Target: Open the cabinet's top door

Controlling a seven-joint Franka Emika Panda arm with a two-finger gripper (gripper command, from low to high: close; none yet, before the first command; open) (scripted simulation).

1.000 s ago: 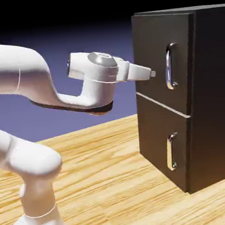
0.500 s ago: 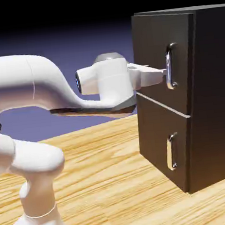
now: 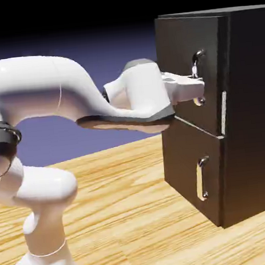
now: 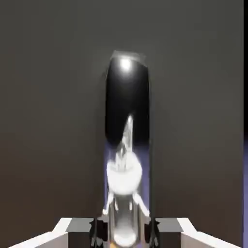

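The dark cabinet [image 3: 254,116] stands on the exterior view's right. Its top door [image 3: 177,44] carries a vertical silver handle [image 3: 196,57]. My gripper [image 3: 195,85] is shut on the middle of that handle, hiding its centre. A thin pale strip [image 3: 223,112] shows at the door's lower right edge; I cannot tell if it is a gap. In the hand view the handle [image 4: 127,121] fills the middle as a shiny dark bar against the door panel [image 4: 48,121], with my gripper [image 4: 125,231] closed around it and a fingertip [image 4: 98,228] showing at the bar's side.
Below the top door sits another door [image 3: 181,164] with a silver handle [image 3: 202,178]. The cabinet rests on a wooden table [image 3: 126,216]. My white arm [image 3: 56,97] arches in from the left at handle height.
The hand travelled right to the top door's handle and the fingers went from open to shut on it. A pale strip now shows at the door's right edge.
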